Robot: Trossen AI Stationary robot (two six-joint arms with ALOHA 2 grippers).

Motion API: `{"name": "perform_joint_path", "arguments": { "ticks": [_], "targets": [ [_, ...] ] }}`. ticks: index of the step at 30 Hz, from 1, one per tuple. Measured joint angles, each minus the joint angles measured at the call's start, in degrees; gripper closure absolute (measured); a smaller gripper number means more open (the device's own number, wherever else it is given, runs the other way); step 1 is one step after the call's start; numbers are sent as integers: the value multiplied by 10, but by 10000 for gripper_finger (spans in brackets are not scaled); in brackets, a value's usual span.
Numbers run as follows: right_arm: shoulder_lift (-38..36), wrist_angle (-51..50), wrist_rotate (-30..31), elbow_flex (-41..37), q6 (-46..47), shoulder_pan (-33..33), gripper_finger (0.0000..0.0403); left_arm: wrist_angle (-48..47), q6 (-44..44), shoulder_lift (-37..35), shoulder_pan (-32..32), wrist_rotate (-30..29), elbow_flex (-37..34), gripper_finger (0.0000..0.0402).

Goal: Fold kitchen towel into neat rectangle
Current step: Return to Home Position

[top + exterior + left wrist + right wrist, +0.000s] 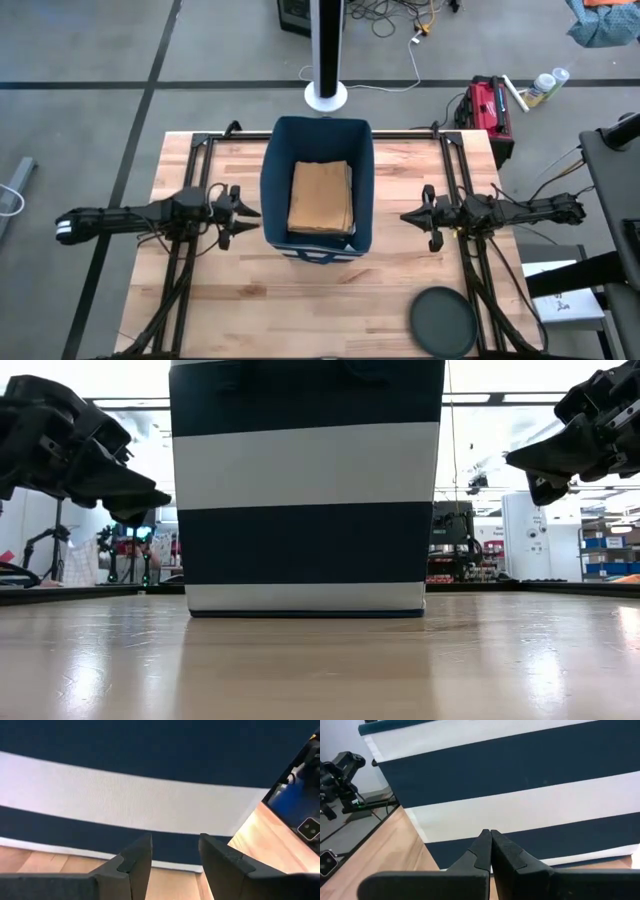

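A tan folded towel (320,197) lies flat on the floor of a navy and white striped bin (268,180) at the middle of the table. My left gripper (250,221) hovers open just off the bin's left wall (125,795), with nothing between its fingers (175,842). It points toward the table's right, roughly level. My right gripper (406,216) hovers shut a short way off the bin's right wall (520,795) and points at it, level. In the low view the bin (308,490) hides the towel.
A black round disc (441,322) lies near the table's front right. Black frame rails (185,270) run along the table under both arms. A red toolbox (488,105) and a white pole base (326,95) stand beyond the far edge. Bare wood lies in front of the bin.
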Motion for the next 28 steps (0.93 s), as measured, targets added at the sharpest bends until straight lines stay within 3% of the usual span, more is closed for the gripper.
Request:
{"name": "perform_joint_path", "arguments": {
  "ticks": [28],
  "targets": [
    [0, 0, 0, 0, 0, 0, 403, -1, 0, 72, 0, 0, 0, 237]
  ]
}}
